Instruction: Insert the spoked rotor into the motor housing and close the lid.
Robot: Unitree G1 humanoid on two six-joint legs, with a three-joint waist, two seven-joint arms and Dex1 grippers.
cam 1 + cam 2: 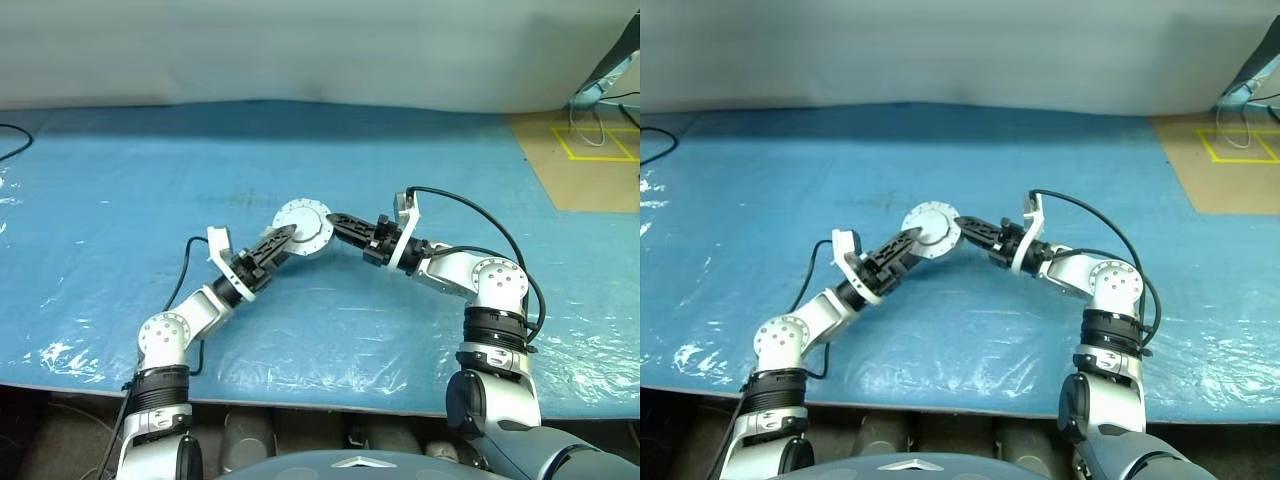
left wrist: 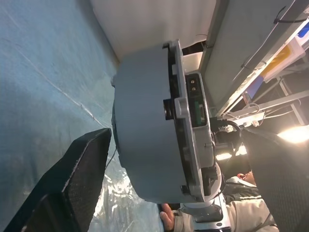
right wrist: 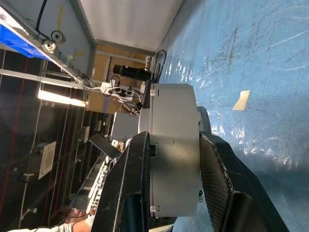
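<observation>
Above the blue surface [image 1: 120,180], between the two arms, sits the motor housing [image 1: 303,229], held up in the air with its lid [image 1: 930,230] already on the top face. From the head it looks like a round grey disc with a raised middle. I cannot see the spoked rotor, so I guess it is inside, but I cannot be sure.

The right claw [image 3: 171,145] is clamped on the motor housing, one black finger pressing each flat face. The left claw [image 2: 159,159] has its fingers wide apart. The round body sits in the gap between them, with one finger [image 2: 72,183] beside its curved grey side, and I cannot tell if it touches.

I think the step now is getting the lid shut tight. To do it well, the right claw should keep holding firmly so the round body does not spin or slip. The left claw should close gently and squarely, pushing the lid flat and not crooked.

Nothing lies on the surface right under the arms. Black cables [image 1: 470,215] loop over the right arm and could snag. Part of a person [image 2: 166,220] shows past the motor housing in the left wrist view, well clear of the work.
</observation>
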